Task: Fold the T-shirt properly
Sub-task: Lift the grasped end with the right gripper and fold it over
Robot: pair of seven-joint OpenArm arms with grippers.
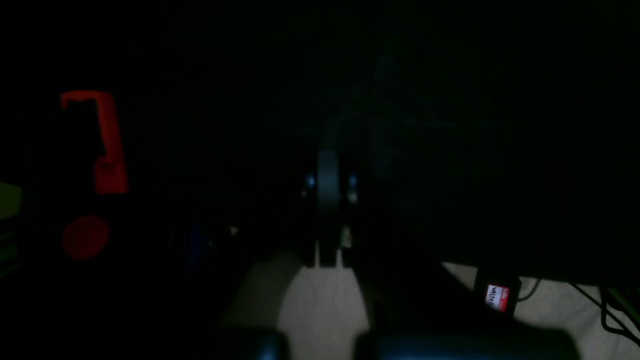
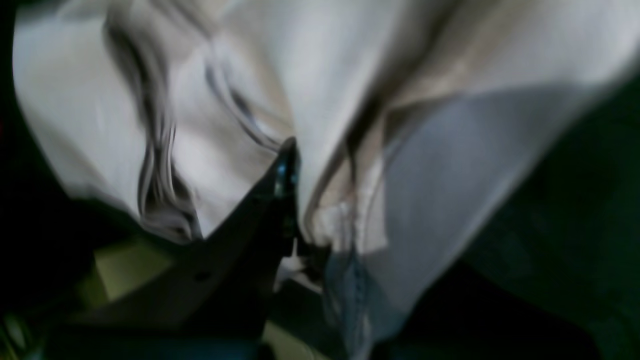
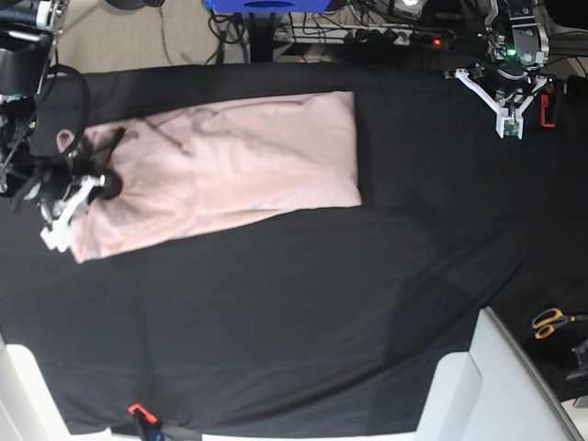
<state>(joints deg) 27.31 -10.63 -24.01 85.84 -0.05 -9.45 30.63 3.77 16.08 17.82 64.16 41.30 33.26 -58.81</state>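
Observation:
The pale pink T-shirt point(image 3: 230, 165) lies spread on the black cloth point(image 3: 294, 312), long side running left to right, creased and bunched at its left end. There my right gripper point(image 3: 103, 184) sits on that bunched end. Up close, the T-shirt point(image 2: 210, 100) is gathered into tight folds against one dark finger point(image 2: 280, 175) of my right gripper point(image 2: 300, 170), which is shut on the fabric; the other finger is hidden by cloth. My left gripper point(image 3: 508, 124) hangs over bare black cloth at the far right, away from the shirt. In the dark left wrist view, the left gripper point(image 1: 328, 190) has its fingers pressed together, holding nothing.
Orange-handled scissors point(image 3: 551, 322) lie off the cloth at the right, beside a white surface point(image 3: 496, 386). A small orange clip point(image 3: 138, 411) sits at the cloth's near edge. Cables and a blue box point(image 3: 266, 5) line the far edge. A red part point(image 1: 107, 145) shows left.

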